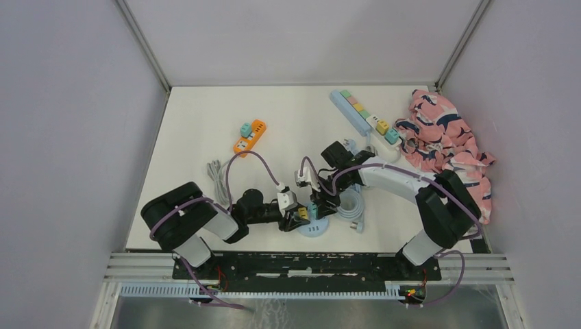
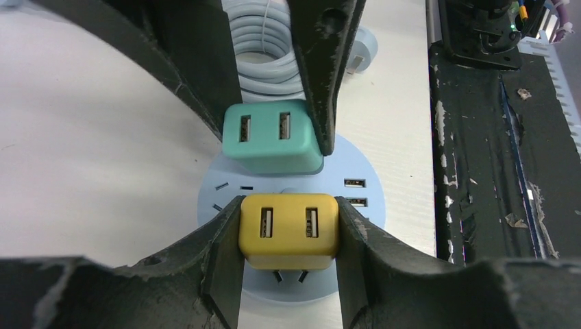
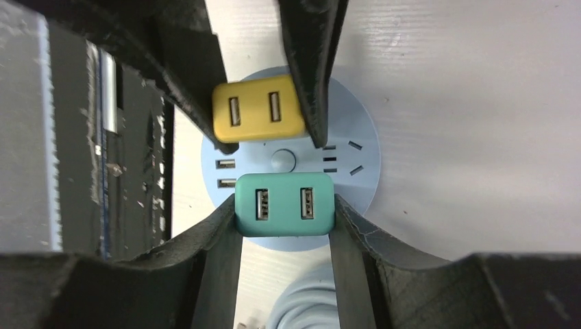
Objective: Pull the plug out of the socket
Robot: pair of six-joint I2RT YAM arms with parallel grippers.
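Note:
A round light-blue socket (image 1: 314, 228) lies near the table's front edge; it also shows in the left wrist view (image 2: 209, 199) and in the right wrist view (image 3: 356, 192). A yellow plug (image 2: 288, 229) and a teal plug (image 3: 284, 203) sit in it side by side. My left gripper (image 2: 288, 236) is shut on the yellow plug (image 3: 257, 113), its fingers (image 2: 223, 264) pressed on both sides. My right gripper (image 3: 285, 219) is shut on the teal plug (image 2: 271, 136). Both grippers meet over the socket in the top view, left (image 1: 299, 216) and right (image 1: 313, 203).
The socket's coiled pale-blue cable (image 1: 351, 204) lies just right of it. An orange power strip (image 1: 249, 136) with a teal plug lies at mid-left, a long pastel strip (image 1: 363, 114) at the back right, and a pink patterned cloth (image 1: 449, 144) at the right edge.

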